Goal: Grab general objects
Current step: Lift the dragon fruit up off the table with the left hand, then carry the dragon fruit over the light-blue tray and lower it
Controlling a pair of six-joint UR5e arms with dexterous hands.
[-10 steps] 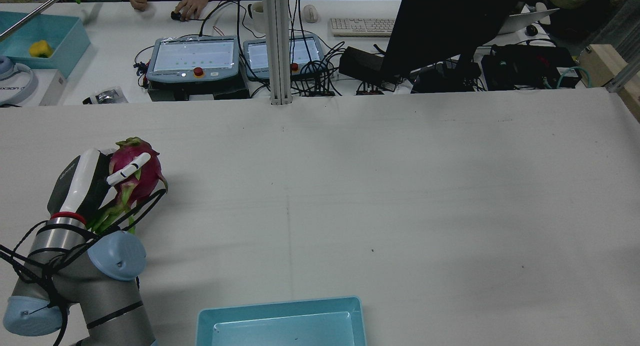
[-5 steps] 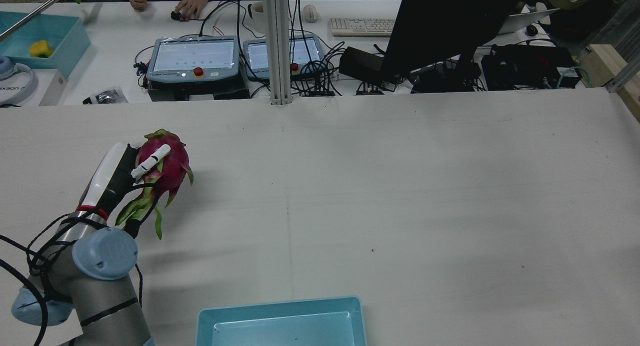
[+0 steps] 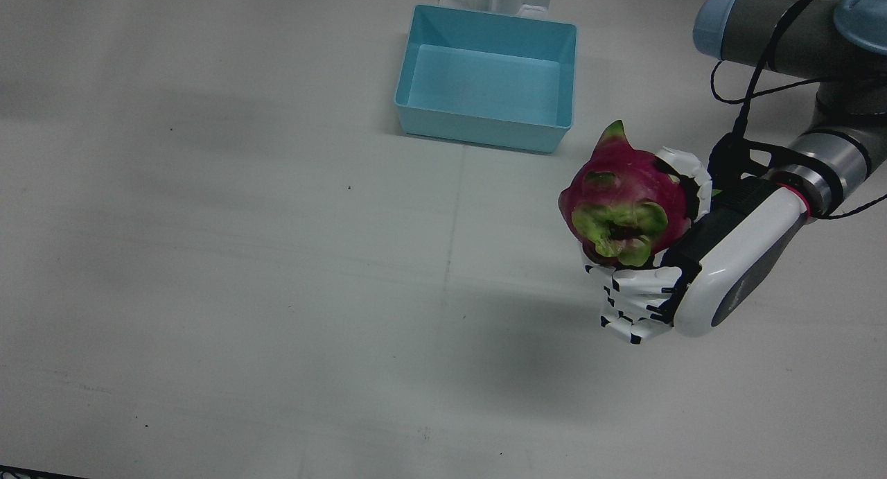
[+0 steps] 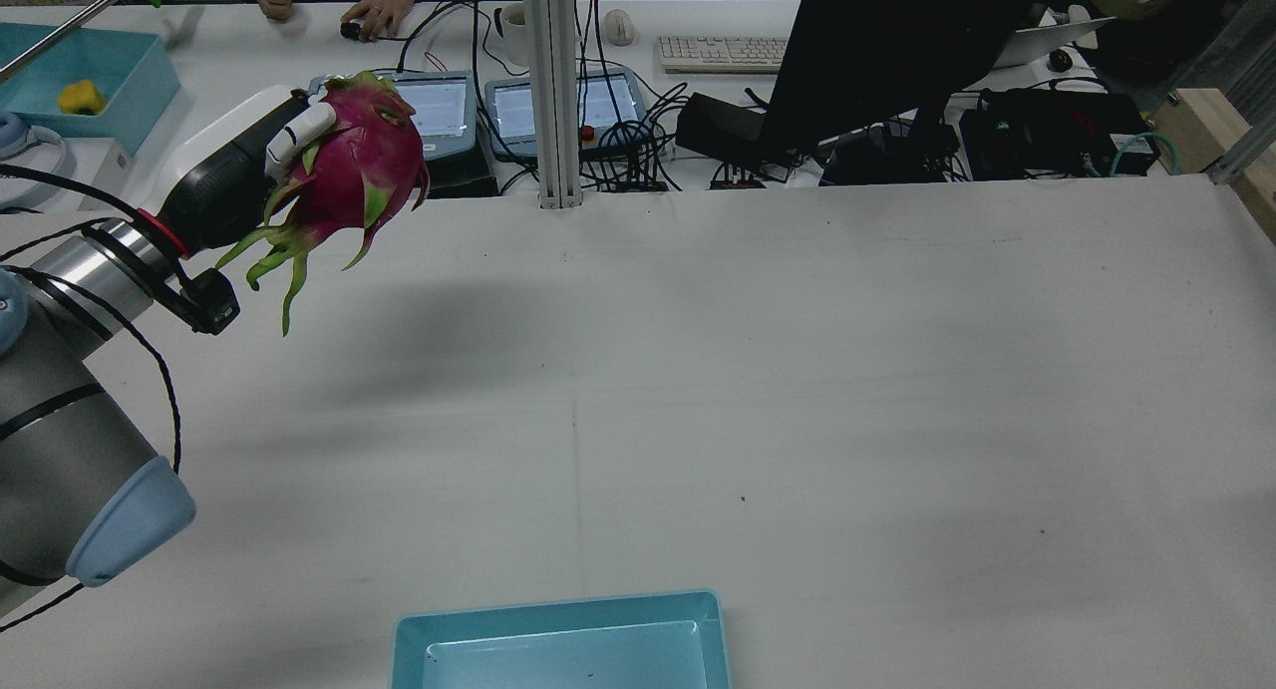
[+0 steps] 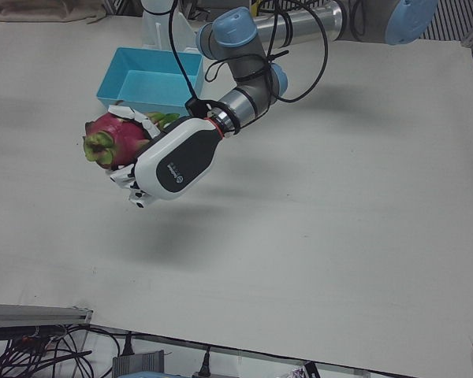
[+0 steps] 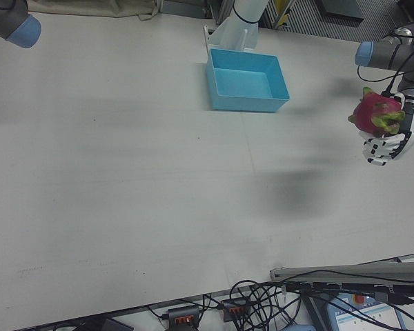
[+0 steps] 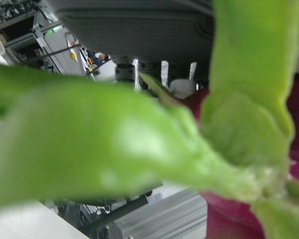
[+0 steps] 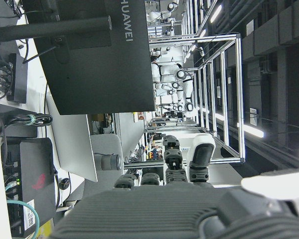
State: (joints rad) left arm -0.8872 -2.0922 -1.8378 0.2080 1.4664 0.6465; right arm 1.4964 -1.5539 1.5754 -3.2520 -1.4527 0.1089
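One dragon fruit [image 3: 627,205] sat clamped in your left hand [image 3: 682,260], fingers [image 3: 634,306] wrapped round it, raised clear above the worktop [image 3: 277,257]; the blue bin [image 3: 488,77] stood nearby; your right hand's fingers hung apart, empty.

Dragon fruit [image 3: 627,205]: magenta skin, green-tipped scales, long green leafy tips trailing off one end, a green-ringed scar on the other. Held in the air clear of the table, lying sideways. White fingers [image 3: 634,302] wrap one side, another finger [image 4: 299,131] presses over the opposite side; the scar end points away from the palm, leafy end toward the wrist.
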